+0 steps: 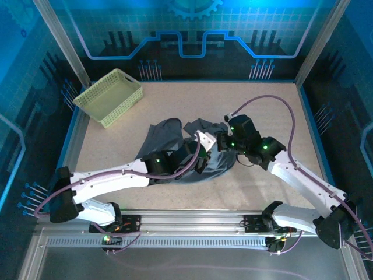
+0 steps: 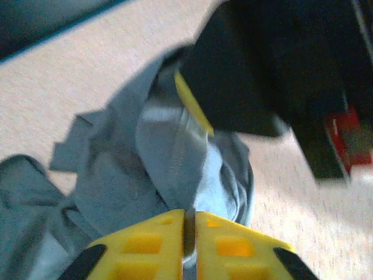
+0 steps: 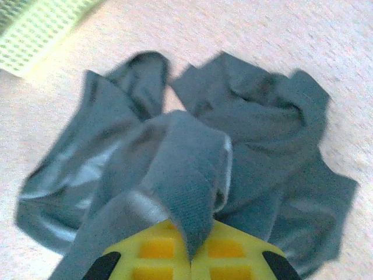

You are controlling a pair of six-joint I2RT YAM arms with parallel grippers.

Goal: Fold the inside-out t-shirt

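Top external, one t-shirt (image 1: 166, 137), one basket (image 1: 97, 85), left jaws and right jaws both pinching it

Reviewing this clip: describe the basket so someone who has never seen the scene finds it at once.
On the tan table, look to the far left corner. The basket sits there empty, apart from the crumpled dark grey t-shirt mid-table; it alone is rigid, pale yellow-green and latticed.

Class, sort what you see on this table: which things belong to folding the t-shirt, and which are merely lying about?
Belong to the job: inside-out t-shirt, crumpled mid-table; left pincer and right pincer, each closed on its cloth.
Lying about: pale lattice basket, far left corner.
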